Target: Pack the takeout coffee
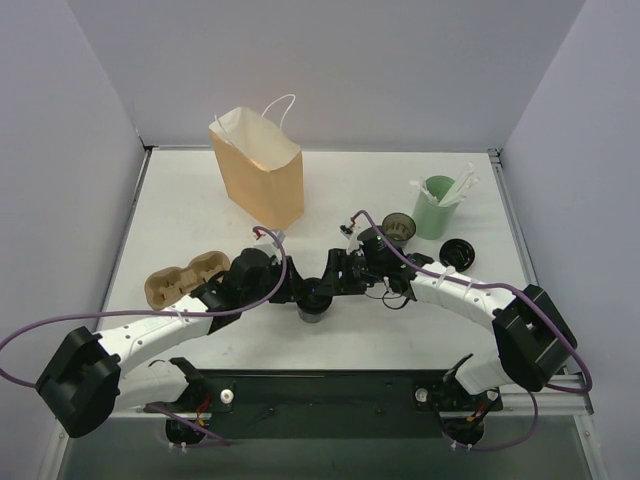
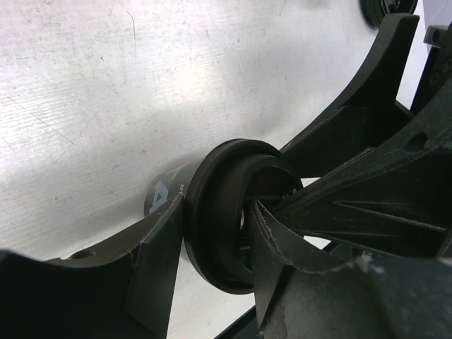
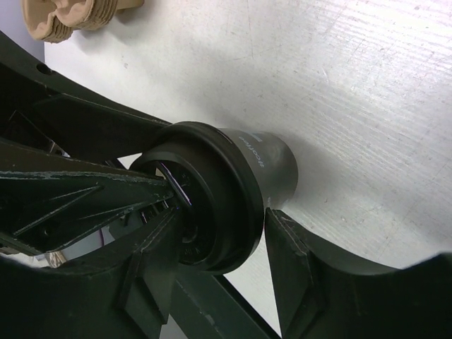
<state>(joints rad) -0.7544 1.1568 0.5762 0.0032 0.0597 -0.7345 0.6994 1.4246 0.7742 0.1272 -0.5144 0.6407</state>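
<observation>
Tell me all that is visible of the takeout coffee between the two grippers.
The takeout coffee is a small dark cup, seemingly paper, with pale print on its side and a round black plastic lid. It stands upright on the white table, near the middle front. The left gripper and right gripper both straddle it; firm grip is unclear.

Both arms, left arm and right arm, wear white link shells between chunky black joint housings, the largest a rounded black block on each. A purple cable runs along each arm, looping free of the shell in places. The black bases sit on a dark rail with small white knobs. Up close, the fingers are matte black plastic, stiffened with triangular ribs, their edges chipped and fuzzy. One has a round hole.
</observation>
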